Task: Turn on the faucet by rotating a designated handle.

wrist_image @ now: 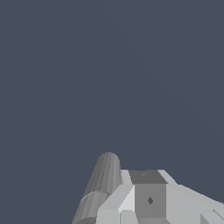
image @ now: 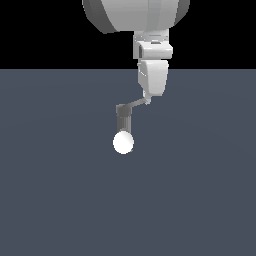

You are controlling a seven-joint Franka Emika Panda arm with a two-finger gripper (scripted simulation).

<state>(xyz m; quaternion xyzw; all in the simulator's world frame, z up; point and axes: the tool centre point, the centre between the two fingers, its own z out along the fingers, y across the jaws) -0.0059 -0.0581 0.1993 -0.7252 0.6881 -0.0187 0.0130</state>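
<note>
One faucet (image: pixel 123 120), mid-floor, white ball end toward camera | handle (image: pixel 136 104) juts toward exterior view's right | gripper (image: pixel 147 98) tip at handle's far end, apparently touching; jaw opening cannot be told | floor (image: pixel 200 190) dark blue-grey

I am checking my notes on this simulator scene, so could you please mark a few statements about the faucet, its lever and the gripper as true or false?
1. The pale grey robot gripper is at the outer end of the thin light grey lever handle. True.
2. The glowing white ball sits at the lower end of the small dark grey ribbed faucet column in the exterior view. True.
3. The handle juts toward the exterior view's left. False: it juts right.
4. The floor is bright red. False: it is slate blue-grey.
</note>
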